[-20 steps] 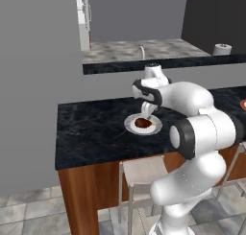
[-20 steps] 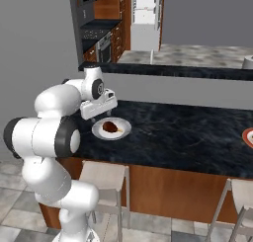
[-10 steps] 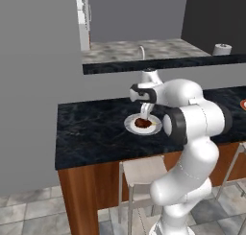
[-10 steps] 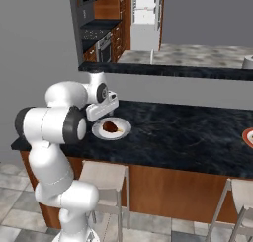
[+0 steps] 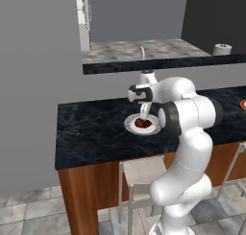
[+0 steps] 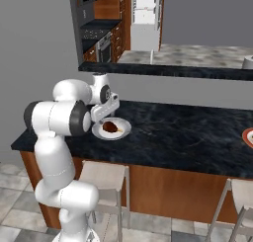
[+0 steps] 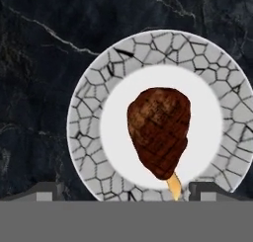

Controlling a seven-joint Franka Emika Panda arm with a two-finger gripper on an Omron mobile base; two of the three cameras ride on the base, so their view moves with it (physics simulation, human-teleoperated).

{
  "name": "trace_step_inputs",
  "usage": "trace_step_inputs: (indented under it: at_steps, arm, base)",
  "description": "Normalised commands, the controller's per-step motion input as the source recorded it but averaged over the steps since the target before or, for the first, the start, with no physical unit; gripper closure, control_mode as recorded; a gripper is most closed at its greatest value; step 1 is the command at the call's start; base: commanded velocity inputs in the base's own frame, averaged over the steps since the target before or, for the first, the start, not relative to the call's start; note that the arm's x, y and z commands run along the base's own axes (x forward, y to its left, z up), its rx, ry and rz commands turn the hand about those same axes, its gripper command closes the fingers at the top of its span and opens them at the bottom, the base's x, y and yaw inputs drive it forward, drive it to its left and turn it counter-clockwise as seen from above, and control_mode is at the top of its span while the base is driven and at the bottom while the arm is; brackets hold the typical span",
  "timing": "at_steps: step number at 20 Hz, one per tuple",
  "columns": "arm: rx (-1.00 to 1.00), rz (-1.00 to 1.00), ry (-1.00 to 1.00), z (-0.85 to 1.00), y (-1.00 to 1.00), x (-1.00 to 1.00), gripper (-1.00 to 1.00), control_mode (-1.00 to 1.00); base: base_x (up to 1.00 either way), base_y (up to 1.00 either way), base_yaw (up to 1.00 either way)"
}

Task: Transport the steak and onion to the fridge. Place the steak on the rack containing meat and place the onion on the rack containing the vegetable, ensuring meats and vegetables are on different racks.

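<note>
On the black marble counter (image 5: pixel 96 128) sits a round white plate (image 7: pixel 94 117) with a cracked-mosaic rim, and the steak (image 7: pixel 159 130) lies at its centre, its pale stub pointing toward the bottom of the hand view. Directly above it hangs the gripper (image 7: pixel 121 190), its dark fingertips (image 7: pixel 49 190) spread wide apart on either side of the meat, touching nothing.

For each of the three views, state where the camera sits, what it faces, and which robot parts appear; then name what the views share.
Left base view: behind-left of the arm, facing the dark counter; arm and gripper show.
Right base view: behind-right, same counter; arm shows, fridge far behind.
Hand view: on the hand, looking straight down at the plate; fingertips at the bottom edge.
Shared: the steak on the plate.
</note>
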Motion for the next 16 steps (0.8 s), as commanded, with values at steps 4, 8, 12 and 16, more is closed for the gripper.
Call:
trace_step_inputs:
  at_steps: [4,8,12,16]
  arm:
    - [0.0,0.0,0.04,-0.17,0.01,0.0,-1.0,-1.0]
    - [0.0,0.0,0.0,-0.1,0.0,0.0,-1.0,-1.0]
    - [0.0,0.0,0.0,-0.04,0.0,0.11,-1.0,-1.0]
    - [0.0,0.0,-0.01,-0.03,0.0,0.09,-1.0,-1.0]
  base:
    - [0.0,0.0,0.0]
    - [0.0,0.0,0.0]
    - [0.0,0.0,0.0]
    - [0.0,0.0,0.0]
